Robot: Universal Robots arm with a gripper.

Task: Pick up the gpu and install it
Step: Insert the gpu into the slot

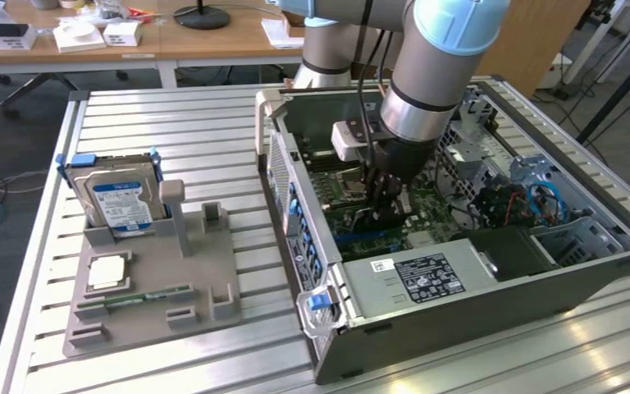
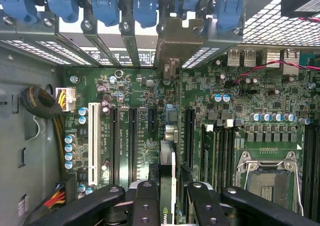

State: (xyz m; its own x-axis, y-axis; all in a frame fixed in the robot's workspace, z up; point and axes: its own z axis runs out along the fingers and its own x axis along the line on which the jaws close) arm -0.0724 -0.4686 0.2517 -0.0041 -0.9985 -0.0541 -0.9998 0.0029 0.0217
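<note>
Gripper [image 2: 167, 201] reached down inside the open computer case [image 1: 458, 328], part-closed, its fingers [image 2: 145, 203] pinching the top edge of the gpu [image 2: 169, 151]. In the wrist view the card stood on edge directly below the gripper, seen edge-on, its metal end bracket [image 2: 175, 41] up against the rear slot openings under the blue clips [image 2: 145, 6]. It sat over a motherboard [image 2: 230, 121] slot; whether fully seated could not be told. Black and white expansion slots [image 2: 94, 141] lay beside the gripper, the CPU socket [image 2: 267, 178] on its other side.

Judged a thin, rigid, light card, fragile on its face; best held by the bare top edge, square, since a tilted card would bind in the slot.

Well away from the gripper, the hard drive [image 1: 118, 201] stood in the grey holder [image 1: 151, 304].
</note>
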